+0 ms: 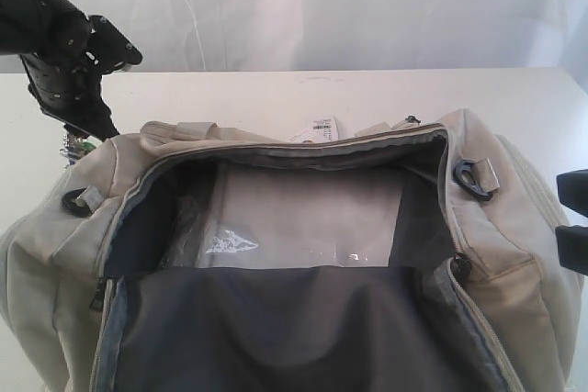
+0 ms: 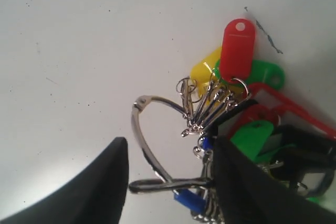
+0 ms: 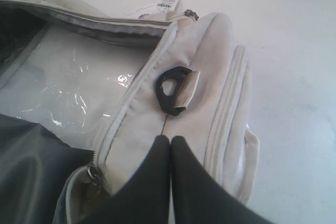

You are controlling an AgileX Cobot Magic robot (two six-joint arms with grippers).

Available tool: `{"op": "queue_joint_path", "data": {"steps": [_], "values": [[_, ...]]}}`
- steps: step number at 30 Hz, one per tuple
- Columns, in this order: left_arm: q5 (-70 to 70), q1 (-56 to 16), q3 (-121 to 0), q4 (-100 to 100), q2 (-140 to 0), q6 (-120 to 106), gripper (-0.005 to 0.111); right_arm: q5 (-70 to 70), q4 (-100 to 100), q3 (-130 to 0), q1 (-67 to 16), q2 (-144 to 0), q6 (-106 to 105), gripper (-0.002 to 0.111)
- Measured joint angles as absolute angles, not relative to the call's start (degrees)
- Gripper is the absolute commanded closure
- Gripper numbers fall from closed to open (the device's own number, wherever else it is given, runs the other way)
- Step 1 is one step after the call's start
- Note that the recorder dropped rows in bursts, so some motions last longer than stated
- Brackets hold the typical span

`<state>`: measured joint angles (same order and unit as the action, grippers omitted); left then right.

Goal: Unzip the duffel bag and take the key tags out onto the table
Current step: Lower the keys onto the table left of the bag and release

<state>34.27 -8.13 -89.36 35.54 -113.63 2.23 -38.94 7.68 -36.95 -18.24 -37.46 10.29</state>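
The cream duffel bag (image 1: 514, 254) lies unzipped on the white table (image 1: 276, 98), its dark lining showing. The key tags (image 1: 75, 146) rest on the table just off the bag's left end, under my left gripper (image 1: 92, 130). In the left wrist view the red, yellow, green and blue key tags (image 2: 231, 77) and their metal rings lie on the table (image 2: 79, 51). My left gripper (image 2: 170, 177) stands open, one ring between its spread fingers. My right gripper (image 3: 171, 139) is shut and empty, above the bag's (image 3: 210, 51) right end; at the exterior view's right edge the right gripper (image 1: 574, 222) barely shows.
A clear plastic sheet (image 1: 303, 218) lines the bag's inside. A white paper label (image 1: 317, 128) sticks out behind the bag's far rim. Black strap rings (image 1: 469, 179) sit on the bag's ends. A white curtain hangs behind the table.
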Motion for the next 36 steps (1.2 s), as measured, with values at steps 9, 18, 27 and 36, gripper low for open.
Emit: {"op": "queue_joint_path", "data": {"steps": [9,18,27,36], "values": [[36.6,-8.1,-89.4,30.6,-108.3,2.5,0.041,-38.9,7.7,-37.0,-18.2,-37.5,10.3,0.108],[40.5,-8.1,-89.4,18.9,-102.7,-4.2,0.041,-38.9,7.7,-37.0,-18.2,-37.5,10.6,0.108],[51.0,-8.1,-86.2,-0.4,-101.7,-16.3,0.048,-38.9,7.6,-37.0,-18.2,-37.5,11.2,0.108],[47.8,-8.1,-73.1,-13.2,-103.4,-25.9,0.048,-38.9,7.5,-37.0,-18.2,-37.5,11.2,0.108]]}}
